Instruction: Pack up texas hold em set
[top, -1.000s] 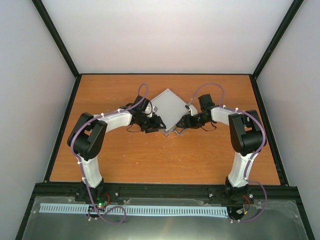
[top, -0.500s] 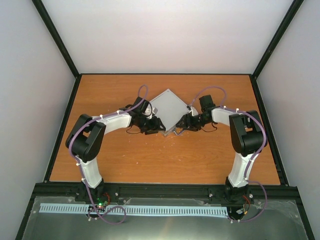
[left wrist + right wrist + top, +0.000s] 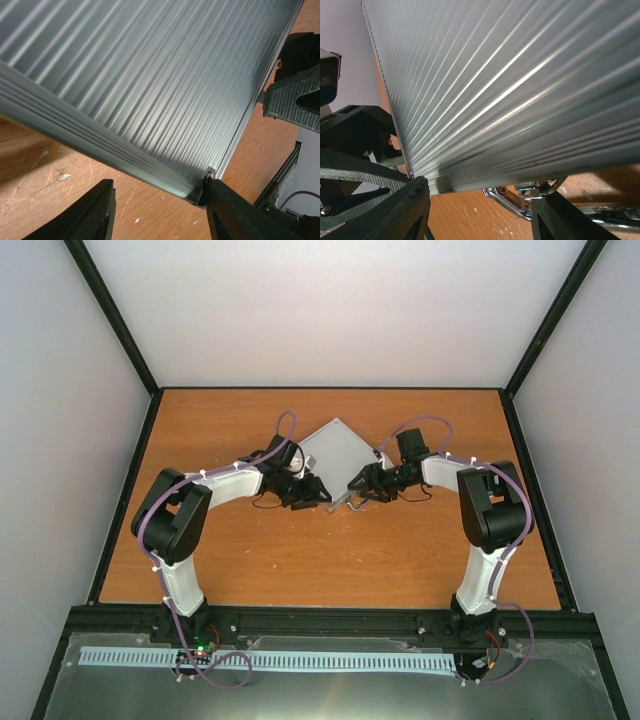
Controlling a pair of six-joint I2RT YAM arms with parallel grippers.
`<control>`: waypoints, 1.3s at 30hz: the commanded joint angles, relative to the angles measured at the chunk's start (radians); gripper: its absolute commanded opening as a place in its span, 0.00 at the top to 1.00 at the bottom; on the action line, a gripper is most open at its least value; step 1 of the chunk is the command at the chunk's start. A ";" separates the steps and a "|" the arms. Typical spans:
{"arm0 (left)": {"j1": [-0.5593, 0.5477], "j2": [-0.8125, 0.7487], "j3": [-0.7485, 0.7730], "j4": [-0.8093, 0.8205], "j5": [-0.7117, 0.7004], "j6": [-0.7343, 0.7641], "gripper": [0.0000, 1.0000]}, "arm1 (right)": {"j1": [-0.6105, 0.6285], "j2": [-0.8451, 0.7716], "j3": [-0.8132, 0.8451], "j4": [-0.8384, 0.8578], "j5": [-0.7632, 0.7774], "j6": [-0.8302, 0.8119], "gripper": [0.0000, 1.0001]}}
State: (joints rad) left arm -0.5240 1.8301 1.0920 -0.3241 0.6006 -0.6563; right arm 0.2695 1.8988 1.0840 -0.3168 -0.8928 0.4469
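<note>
Case, aluminium with a ribbed lid, lies flat and shut on the surface, turned corner-on to you like a diamond, mid-surface toward the back.

Left gripper: fingers spread wide, holding nothing. In its wrist view it sits low at the near-left edge, and one finger is just beside a small metal latch; I can't tell whether it touches.

Right gripper: also spread wide and empty. Its wrist view puts it at the near-right edge, straddling the chrome handle that lies against the surface under the lid's edge.

Why placed so: both come in low from either side of the near corner, likely to press the lid home or work the latches. Judged from the shut lid, you're at the last step of packing.

Edges and room: the two grippers are near each other at that corner, each visible in the other's wrist view, so watch for a clash. There is open surface toward the arm bases and out to both sides; the far corner points at the back wall, with some surface between.
</note>
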 commanded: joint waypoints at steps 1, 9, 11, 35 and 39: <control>-0.016 0.021 -0.042 -0.064 -0.043 0.006 0.50 | 0.005 -0.054 0.009 0.078 0.011 0.045 0.45; -0.017 0.036 -0.030 -0.128 -0.107 0.051 0.52 | 0.005 -0.102 -0.003 0.136 0.027 0.083 0.52; -0.017 0.040 -0.030 -0.144 -0.123 0.064 0.52 | 0.005 -0.100 0.000 0.142 0.025 0.087 0.54; 0.003 -0.073 0.249 -0.339 -0.313 0.149 0.28 | 0.003 -0.205 -0.123 0.003 0.258 0.083 0.75; 0.065 -0.026 0.367 -0.369 -0.367 0.222 0.18 | 0.016 -0.180 -0.112 -0.012 0.300 0.114 0.84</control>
State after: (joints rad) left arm -0.5140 1.7947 1.3380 -0.6243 0.3302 -0.5247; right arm 0.2684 1.6909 0.9615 -0.3138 -0.6632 0.5171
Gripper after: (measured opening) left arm 0.791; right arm 0.194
